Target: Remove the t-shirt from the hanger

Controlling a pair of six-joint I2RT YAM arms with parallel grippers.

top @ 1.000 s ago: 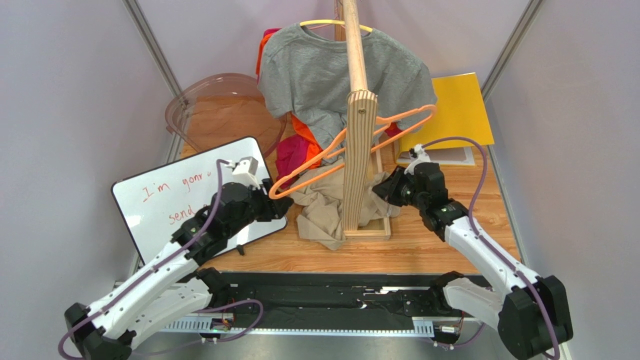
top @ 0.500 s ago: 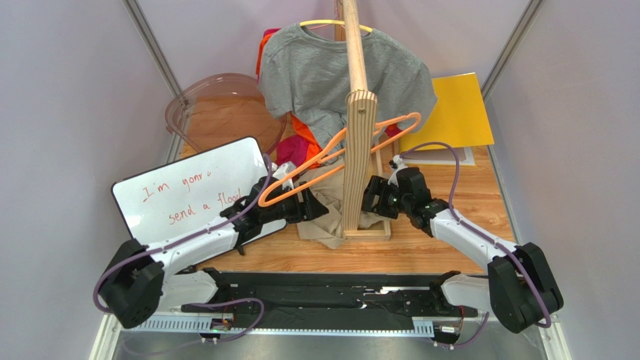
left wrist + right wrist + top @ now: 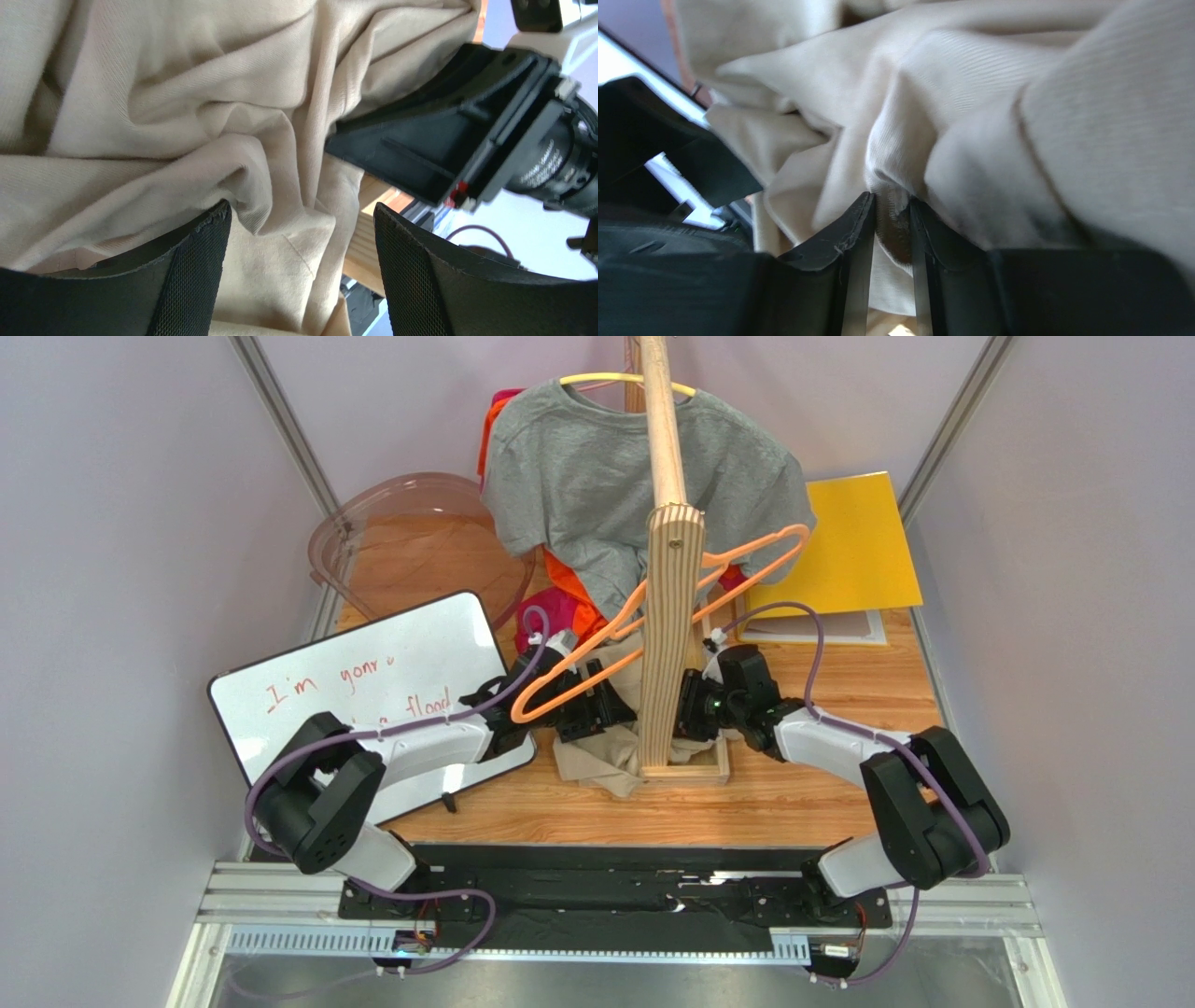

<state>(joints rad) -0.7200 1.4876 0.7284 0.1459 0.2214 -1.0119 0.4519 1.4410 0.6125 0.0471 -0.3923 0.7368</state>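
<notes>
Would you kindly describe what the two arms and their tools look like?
Both arms are built alike: the left arm and right arm have white links between bulky black joints, each trailed by a purple cable. The left tool and right tool have black fingers; the left's show a fine mesh texture.

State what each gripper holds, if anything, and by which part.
The right gripper pinches a fold of the t-shirt; the left gripper is open, holding nothing.
</notes>
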